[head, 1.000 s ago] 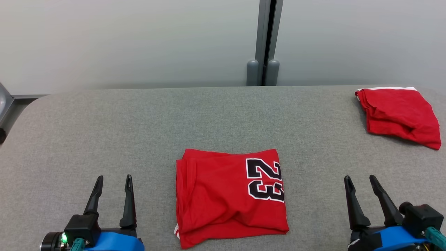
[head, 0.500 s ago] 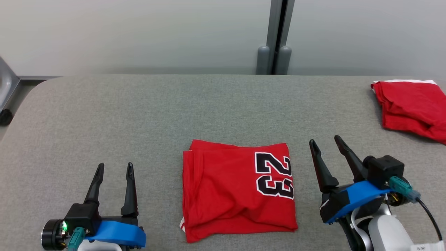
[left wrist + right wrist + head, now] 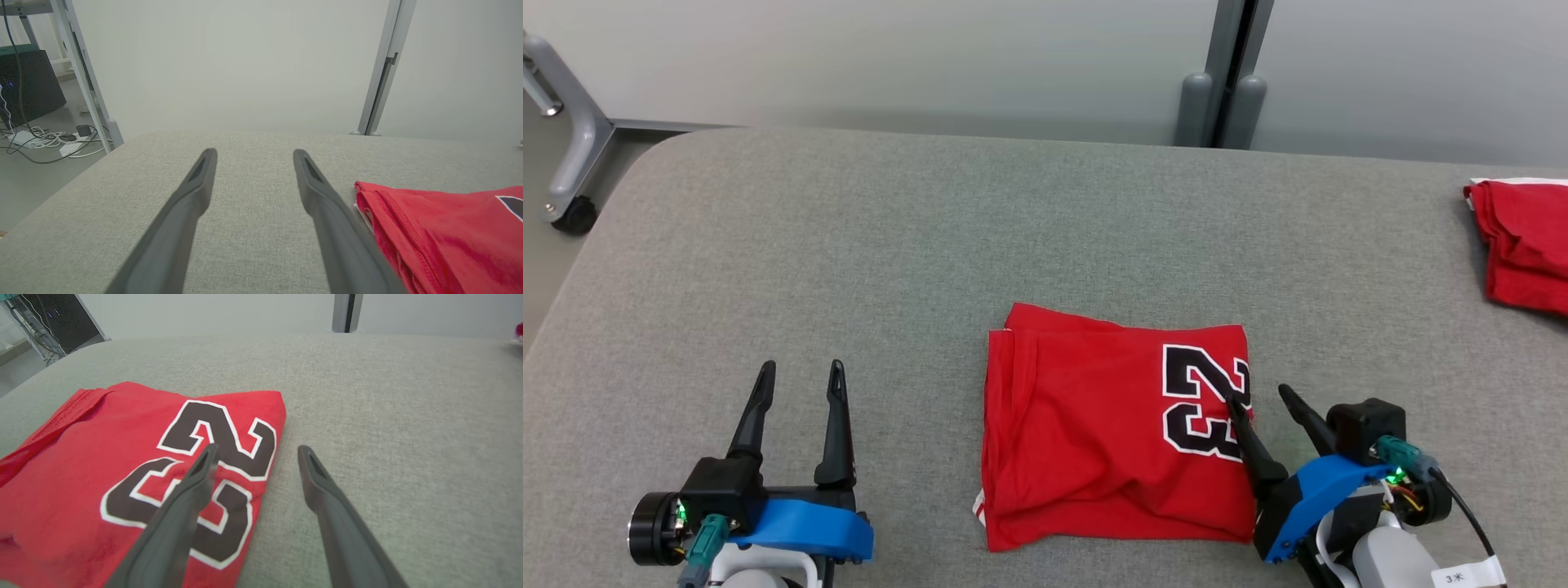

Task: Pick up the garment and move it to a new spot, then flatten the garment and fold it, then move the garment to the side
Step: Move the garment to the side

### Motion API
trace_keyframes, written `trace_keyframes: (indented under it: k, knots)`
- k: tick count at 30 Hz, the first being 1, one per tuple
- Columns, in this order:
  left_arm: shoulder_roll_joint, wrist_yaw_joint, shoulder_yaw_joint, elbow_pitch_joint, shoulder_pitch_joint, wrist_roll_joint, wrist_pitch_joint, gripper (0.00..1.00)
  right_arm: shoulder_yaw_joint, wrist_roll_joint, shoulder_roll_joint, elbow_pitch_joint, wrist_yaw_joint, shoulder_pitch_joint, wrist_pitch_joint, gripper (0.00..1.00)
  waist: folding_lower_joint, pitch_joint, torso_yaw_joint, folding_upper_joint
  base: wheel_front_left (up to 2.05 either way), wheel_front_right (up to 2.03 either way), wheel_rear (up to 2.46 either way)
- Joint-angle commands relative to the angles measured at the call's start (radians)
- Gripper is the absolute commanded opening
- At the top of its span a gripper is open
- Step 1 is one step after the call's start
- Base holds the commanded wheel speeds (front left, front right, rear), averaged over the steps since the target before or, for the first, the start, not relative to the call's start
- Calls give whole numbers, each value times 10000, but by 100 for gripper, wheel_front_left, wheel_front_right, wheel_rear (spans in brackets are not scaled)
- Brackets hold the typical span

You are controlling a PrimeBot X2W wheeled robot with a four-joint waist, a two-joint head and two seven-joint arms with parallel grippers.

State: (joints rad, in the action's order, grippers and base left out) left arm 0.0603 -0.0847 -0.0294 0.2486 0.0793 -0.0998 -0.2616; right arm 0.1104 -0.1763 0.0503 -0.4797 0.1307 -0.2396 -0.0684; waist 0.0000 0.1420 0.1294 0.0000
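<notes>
The garment (image 3: 1111,425) is a red jersey with a black "23", folded into a rough square on the grey table (image 3: 931,245). It also shows in the left wrist view (image 3: 441,232) and the right wrist view (image 3: 122,477). My right gripper (image 3: 1260,396) stands open at the jersey's right edge, one finger over the number and the other over bare table (image 3: 255,451). Off to the jersey's left, my left gripper (image 3: 800,371) is open and empty above the table (image 3: 253,153).
A second folded red garment (image 3: 1523,245) lies at the table's far right edge. A metal frame leg with a caster (image 3: 572,163) stands off the table's far left corner. A grey post (image 3: 1229,73) runs up the wall behind.
The camera has turned left, shifting the scene right. My right gripper has moved in toward the jersey, from clear of it to straddling its right edge. The left gripper has stayed put.
</notes>
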Motion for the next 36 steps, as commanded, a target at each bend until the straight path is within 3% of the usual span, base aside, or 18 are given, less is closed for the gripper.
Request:
trace_keyframes:
  k: [1, 7, 12, 13, 14, 15, 20, 24, 36]
  knots:
    - [-6, 62, -17, -13, 137, -37, -46, 100, 69, -52, 6, -410, 3, -270, -125, 100, 0, 103, 87, 0, 0, 0, 0]
    - [-28, 95, -87, 11, 240, -49, -46, 100, 437, -354, 4, -1412, 4, -515, -268, 100, 0, 168, 205, 0, 0, 0, 0]
    - [-47, 127, -134, 14, 303, -80, -46, 100, 1067, -1287, 7, -2204, 3, -677, -170, 100, 0, 227, 260, 0, 0, 0, 0]
    - [-48, 136, -134, 8, 301, -91, -46, 100, 1166, -1431, -2, -2339, 3, -713, -187, 80, 0, 237, 261, 0, 0, 0, 0]
    - [-50, 139, -130, 3, 292, -102, -46, 100, 1298, -1617, -8, -2431, 4, -742, -178, 34, 0, 248, 256, 0, 0, 0, 0]
    - [-52, 143, -116, -7, 280, -114, -46, 100, 1377, -1798, -10, -2495, 4, -784, -221, 0, 0, 256, 240, 0, 0, 0, 0]
    - [-61, 212, -35, -56, 211, -133, -46, 100, 1363, -1924, 26, -2630, 3, -1231, -792, 0, 0, 291, 58, 0, 0, 0, 0]
    - [-73, 232, 14, -144, 324, -207, -46, 100, 1278, -1770, 415, -2544, 1, -1586, -1139, 0, 0, 416, -236, 0, 0, 0, 0]
    - [-64, 380, 275, -613, 1065, -265, -44, 100, 439, -1379, 2300, -1319, 3, -1871, -1465, 0, 0, 1685, -1579, 0, 0, 0, 0]
